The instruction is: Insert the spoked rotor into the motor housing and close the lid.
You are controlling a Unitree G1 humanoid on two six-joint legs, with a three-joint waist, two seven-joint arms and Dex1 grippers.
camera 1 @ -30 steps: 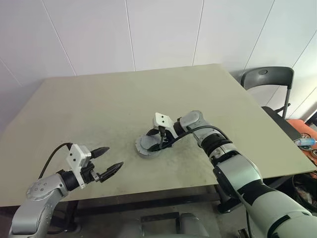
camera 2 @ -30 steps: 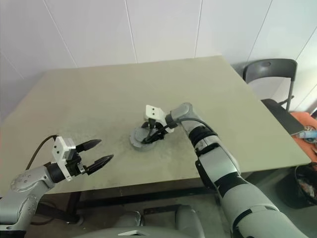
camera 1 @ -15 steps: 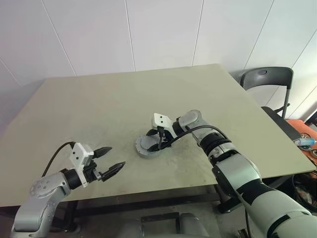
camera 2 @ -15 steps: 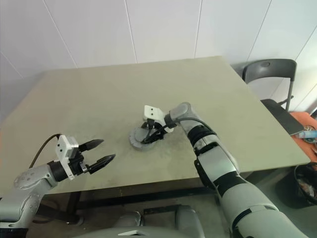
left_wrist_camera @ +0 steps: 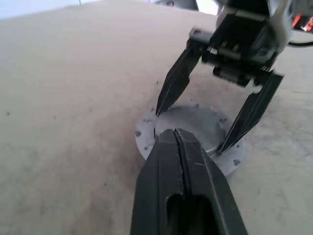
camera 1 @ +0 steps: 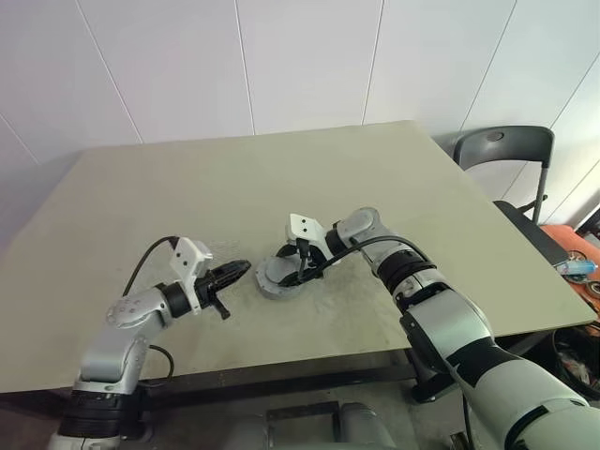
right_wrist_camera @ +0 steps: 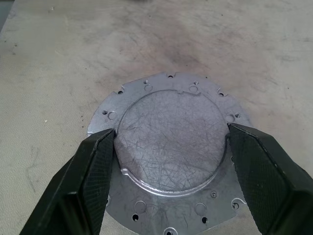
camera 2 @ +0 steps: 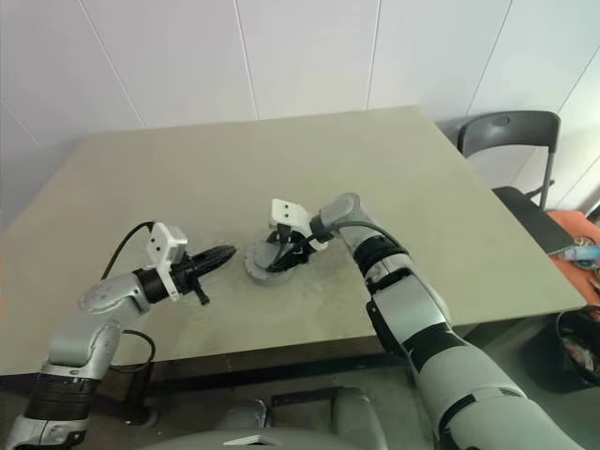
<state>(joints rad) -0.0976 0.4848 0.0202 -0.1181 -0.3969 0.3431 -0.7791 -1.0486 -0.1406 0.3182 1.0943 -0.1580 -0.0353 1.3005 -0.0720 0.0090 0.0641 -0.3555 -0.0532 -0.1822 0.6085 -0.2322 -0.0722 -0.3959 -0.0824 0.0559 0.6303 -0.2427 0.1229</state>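
Observation:
One round grey metal unit [camera 1: 279,278] lies mid-table: a plain raised cap [right_wrist_camera: 171,142] over a wider flange with small holes. Whether it is the lid on the motor housing I cannot tell. The spoked rotor is out of view. My right gripper [camera 1: 302,272] reaches down from the right, and its fingers [right_wrist_camera: 98,171] press the two sides of the raised cap. My left gripper [camera 1: 242,269] is shut with nothing in it. It points level at the unit's left side, a short gap away, with its fingertips [left_wrist_camera: 176,134] just before the flange.
The beige table [camera 1: 187,187] is otherwise bare. A dark chair [camera 1: 506,150] stands past its right edge, with orange clutter [camera 1: 577,248] on the floor nearby. White panelled walls stand behind.
My left gripper has swung in from the table's near left edge to just beside the unit, and its fingers have gone from wide open to shut. The right gripper has not moved.

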